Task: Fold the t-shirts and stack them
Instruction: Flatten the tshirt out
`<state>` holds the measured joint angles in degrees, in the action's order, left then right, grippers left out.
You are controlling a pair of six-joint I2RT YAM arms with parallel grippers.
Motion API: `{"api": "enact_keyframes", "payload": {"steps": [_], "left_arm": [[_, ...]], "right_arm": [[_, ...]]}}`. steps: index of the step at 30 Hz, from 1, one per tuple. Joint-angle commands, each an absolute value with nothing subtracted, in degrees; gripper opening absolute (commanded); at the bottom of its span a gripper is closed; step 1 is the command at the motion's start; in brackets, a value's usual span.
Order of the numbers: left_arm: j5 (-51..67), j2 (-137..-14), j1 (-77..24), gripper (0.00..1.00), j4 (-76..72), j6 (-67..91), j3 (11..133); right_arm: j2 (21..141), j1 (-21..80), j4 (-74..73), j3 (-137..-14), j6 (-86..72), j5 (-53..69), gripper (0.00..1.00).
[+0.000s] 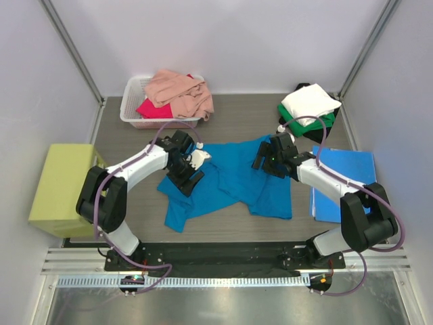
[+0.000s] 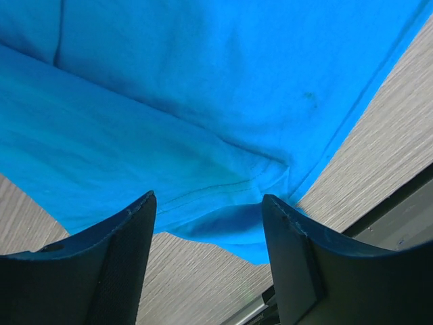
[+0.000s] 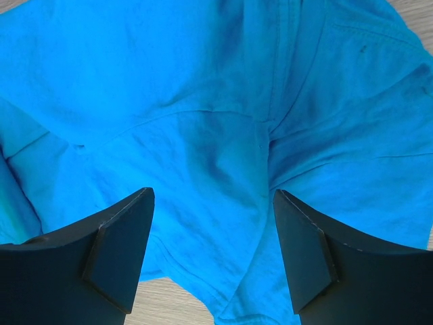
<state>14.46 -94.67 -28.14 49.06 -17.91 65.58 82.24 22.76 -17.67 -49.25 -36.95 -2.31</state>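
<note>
Teal-blue shirt lies rumpled at the middle of the table. The left gripper hangs over it toward the table's left, the right gripper toward the table's right. Both sets of jaws stand apart, gripping nothing.

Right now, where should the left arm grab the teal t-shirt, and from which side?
Grip the teal t-shirt by the stitched hem edge lying between the left fingers, coming straight down from above. There the cloth is doubled into a small raised fold beside bare table, so it should pinch cleanly.
</note>
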Motion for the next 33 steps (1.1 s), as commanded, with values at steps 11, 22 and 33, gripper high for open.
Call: {"api": "enact_keyframes", "payload": {"steps": [11,22,33], "left_arm": [[15.29,-98.53,-30.06,0.59,49.92,-15.91,66.27],[15.12,-99.32,-32.43,0.51,51.15,-16.0,65.3],[13.98,-98.96,-32.43,0.26,50.71,-16.26,65.04]], "right_arm": [[83.32,23.2,-15.29,-48.87,-37.88,-1.67,0.75],[85.25,23.2,-14.85,-48.78,-37.97,-1.41,0.74],[86.39,24.26,-14.15,-47.82,-38.5,-0.88,0.69]]}}
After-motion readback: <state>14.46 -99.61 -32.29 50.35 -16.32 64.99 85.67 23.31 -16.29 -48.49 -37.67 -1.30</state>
